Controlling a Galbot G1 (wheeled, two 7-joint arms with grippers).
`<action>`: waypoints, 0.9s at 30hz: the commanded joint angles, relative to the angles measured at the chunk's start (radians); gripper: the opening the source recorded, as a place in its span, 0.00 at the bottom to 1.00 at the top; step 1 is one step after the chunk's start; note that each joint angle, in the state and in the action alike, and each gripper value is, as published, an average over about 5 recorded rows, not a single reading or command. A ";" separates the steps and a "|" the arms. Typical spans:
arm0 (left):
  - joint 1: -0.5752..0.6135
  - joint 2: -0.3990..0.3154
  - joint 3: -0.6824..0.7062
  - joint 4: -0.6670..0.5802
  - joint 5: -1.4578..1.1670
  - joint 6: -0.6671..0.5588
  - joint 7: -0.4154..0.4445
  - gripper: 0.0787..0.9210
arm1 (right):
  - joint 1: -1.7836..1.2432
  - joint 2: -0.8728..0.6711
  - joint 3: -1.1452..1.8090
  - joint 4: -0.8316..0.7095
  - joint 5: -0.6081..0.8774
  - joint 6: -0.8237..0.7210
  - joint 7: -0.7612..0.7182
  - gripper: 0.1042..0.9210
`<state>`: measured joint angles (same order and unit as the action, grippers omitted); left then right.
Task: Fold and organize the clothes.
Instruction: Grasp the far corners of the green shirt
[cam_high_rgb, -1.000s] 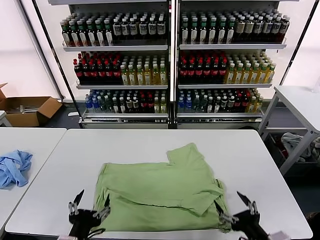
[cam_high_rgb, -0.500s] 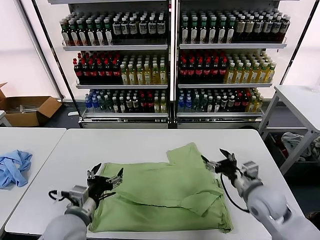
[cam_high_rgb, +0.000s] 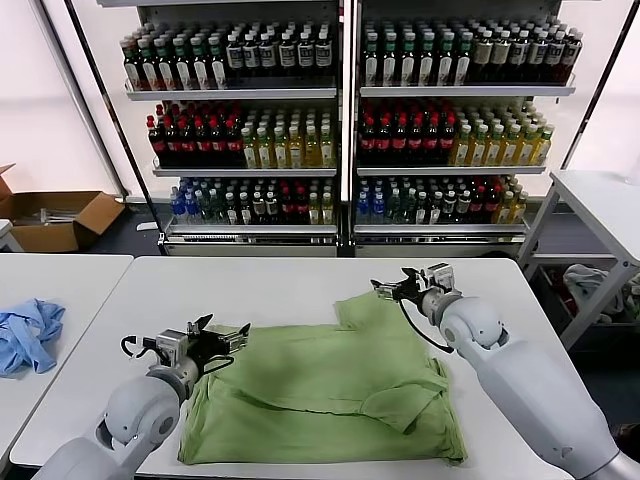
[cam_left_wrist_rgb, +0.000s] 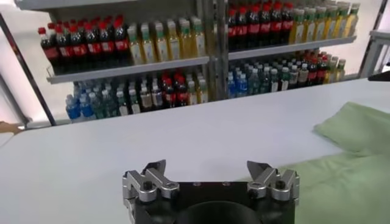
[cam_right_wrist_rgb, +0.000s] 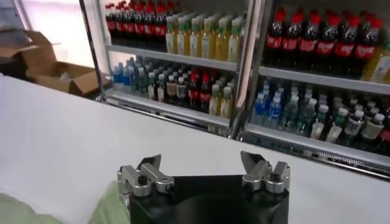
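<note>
Head view: we find the green T-shirt (cam_high_rgb: 330, 385) lying partly folded on the white table (cam_high_rgb: 280, 285), lower centre of frame. The left hand (cam_high_rgb: 215, 338) stands wide and empty at the shirt's left edge; the right hand (cam_high_rgb: 400, 290), wide and empty, is over its upper right sleeve.

Left wrist view: wide fingers (cam_left_wrist_rgb: 149, 176), shirt at right.

Right wrist view: wide fingers (cam_right_wrist_rgb: 146, 173), green cloth at lower left.

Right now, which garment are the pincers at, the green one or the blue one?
The light green T-shirt on the centre table: left pincer and right pincer at its far corners. The blue garment lies apart, on the left table.
</note>
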<state>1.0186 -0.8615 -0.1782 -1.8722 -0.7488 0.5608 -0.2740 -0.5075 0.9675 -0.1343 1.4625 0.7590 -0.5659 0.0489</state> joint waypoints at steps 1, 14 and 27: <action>-0.086 -0.004 0.030 0.125 -0.022 0.018 0.037 0.88 | 0.057 0.034 -0.057 -0.114 0.001 -0.015 -0.020 0.88; -0.102 -0.024 0.018 0.214 -0.035 0.018 0.053 0.88 | 0.024 0.058 -0.007 -0.128 -0.014 -0.015 -0.030 0.88; 0.027 -0.003 -0.067 0.153 -0.043 0.018 0.056 0.88 | -0.004 0.078 0.016 -0.136 -0.044 -0.015 -0.043 0.88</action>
<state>0.9967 -0.8734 -0.2169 -1.7114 -0.7883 0.5763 -0.2225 -0.5134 1.0442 -0.1208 1.3333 0.7170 -0.5785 0.0064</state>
